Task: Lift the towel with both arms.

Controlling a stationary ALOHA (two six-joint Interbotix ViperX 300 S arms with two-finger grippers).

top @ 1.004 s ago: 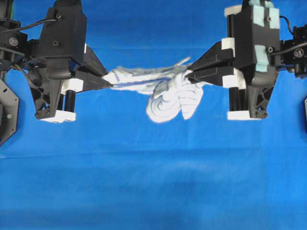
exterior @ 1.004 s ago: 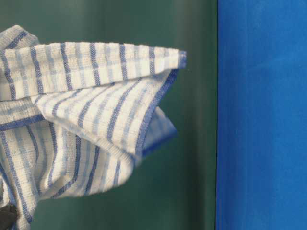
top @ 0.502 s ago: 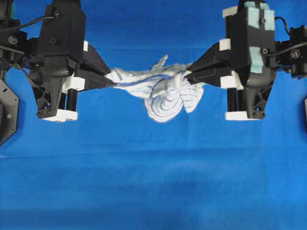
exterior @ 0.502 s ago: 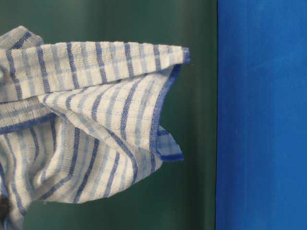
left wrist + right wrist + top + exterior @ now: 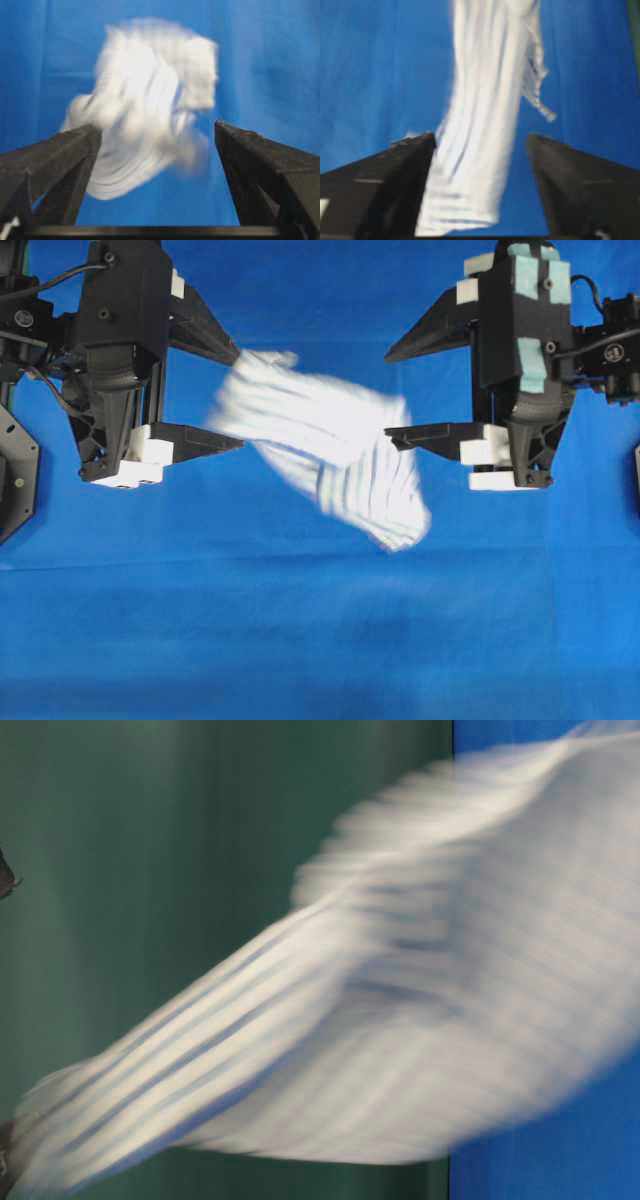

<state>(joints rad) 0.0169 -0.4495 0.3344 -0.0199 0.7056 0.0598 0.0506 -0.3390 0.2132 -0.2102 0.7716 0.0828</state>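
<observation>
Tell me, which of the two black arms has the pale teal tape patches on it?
The right arm, on the right of the overhead view, carries the teal patches. The left arm is plain black with white blocks. Both grippers stand open, the blurred towel between them.

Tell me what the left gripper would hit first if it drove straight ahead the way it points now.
Probably the towel, blurred and apparently falling just beyond the open left gripper. Depth is unclear; if the towel drops clear, the blue tablecloth comes next.

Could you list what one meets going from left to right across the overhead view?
Left gripper, open → towel, blurred, between the two → right gripper, open; all over the blue tablecloth.
</observation>
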